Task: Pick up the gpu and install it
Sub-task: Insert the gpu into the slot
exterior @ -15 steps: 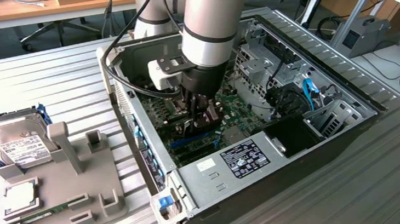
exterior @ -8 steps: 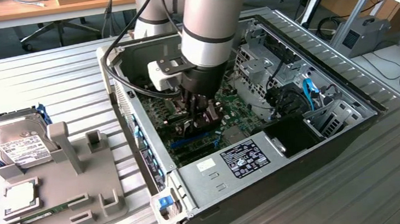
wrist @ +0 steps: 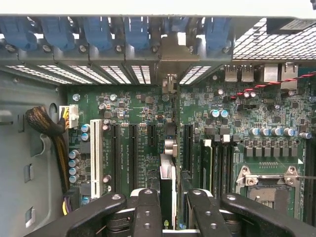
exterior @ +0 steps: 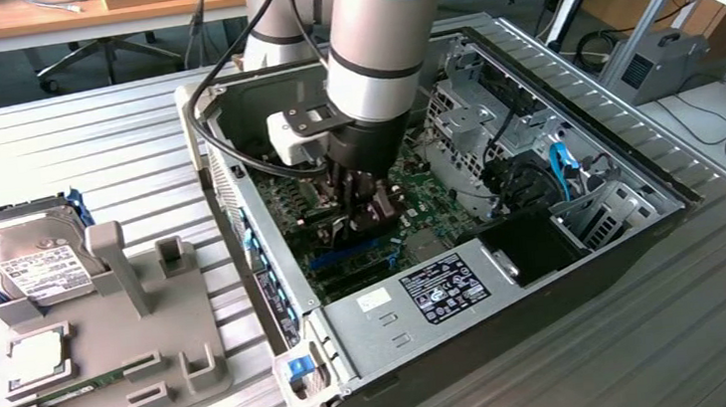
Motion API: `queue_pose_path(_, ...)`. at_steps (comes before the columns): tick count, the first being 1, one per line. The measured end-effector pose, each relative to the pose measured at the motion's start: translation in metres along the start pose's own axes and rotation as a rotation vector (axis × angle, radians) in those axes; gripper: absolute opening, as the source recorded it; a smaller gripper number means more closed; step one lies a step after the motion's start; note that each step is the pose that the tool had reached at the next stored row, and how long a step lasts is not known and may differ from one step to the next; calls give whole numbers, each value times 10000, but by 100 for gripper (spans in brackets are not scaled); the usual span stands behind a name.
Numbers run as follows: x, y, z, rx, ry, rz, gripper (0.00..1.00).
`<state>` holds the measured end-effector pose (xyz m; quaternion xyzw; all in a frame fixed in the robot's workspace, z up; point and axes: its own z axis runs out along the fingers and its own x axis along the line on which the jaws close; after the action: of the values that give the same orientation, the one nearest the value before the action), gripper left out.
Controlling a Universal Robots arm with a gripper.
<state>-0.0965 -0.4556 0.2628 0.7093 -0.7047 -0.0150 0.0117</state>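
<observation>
At the exterior view's left, a silver hard drive [exterior: 25, 258] with a white label sits in a blue frame at the back of a grey holder tray [exterior: 112, 363], and a narrow green RAM stick [exterior: 81, 387] lies in a slot near the tray's front. To the right stands the open computer case [exterior: 451, 285], lying on its side on the ribbed metal table [exterior: 78, 151]. The robot arm [exterior: 380, 32] reaches down into the case, its gripper [exterior: 356, 204] low over the green motherboard [exterior: 437, 206].

In the wrist view the gripper [wrist: 168, 207] is clenched on the gpu [wrist: 168, 185]: the card stands on edge between the two black fingers [wrist: 146, 212], seen end-on, running from the fingertips toward the rear wall of the case. Its silver end bracket [wrist: 169, 64] sits among the slot openings, under the row of blue clips [wrist: 98, 32]. The card's lower edge lies over the black expansion slots [wrist: 133, 148]; whether it is fully seated cannot be told.
</observation>
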Motion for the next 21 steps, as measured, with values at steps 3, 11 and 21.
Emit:
queue_pose_path(3, 0, -1, 22, -1, 1, -1, 26)
queue_pose_path(11, 0, -2, 73, -3, 6, 0, 26)
queue_pose_path(21, 0, -3, 76, 1, 0, 0, 39)
